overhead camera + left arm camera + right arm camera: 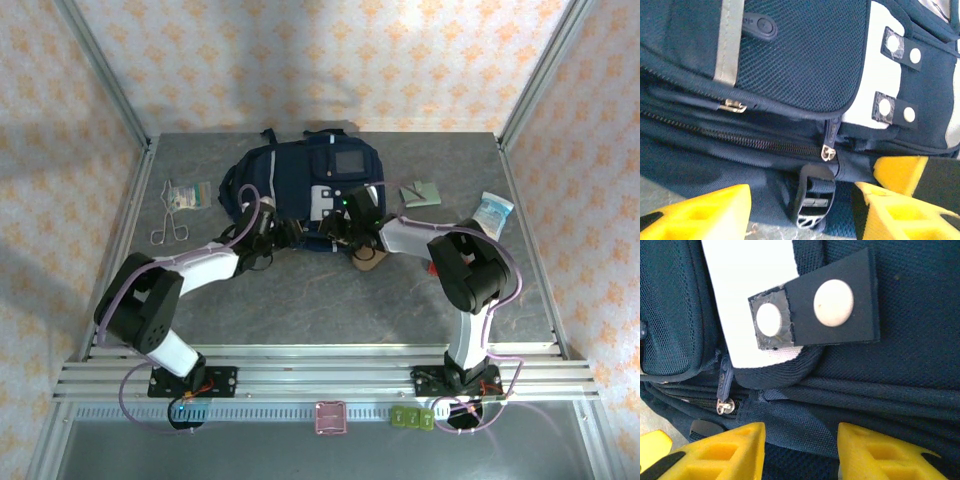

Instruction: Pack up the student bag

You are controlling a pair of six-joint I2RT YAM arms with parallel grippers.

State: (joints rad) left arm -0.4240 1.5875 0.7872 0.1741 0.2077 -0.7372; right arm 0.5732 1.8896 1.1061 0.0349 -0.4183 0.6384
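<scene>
Student bag lies front-up at the far middle of the table, its long axis running left to right. The carry loop points toward the back wall, the zippered edge toward the arms. Left gripper sits at that near edge, yellow fingers spread wide either side of a strap buckle. Right gripper is just beside it, fingers apart over dark fabric — whether they pinch it, I cannot tell.
</scene>
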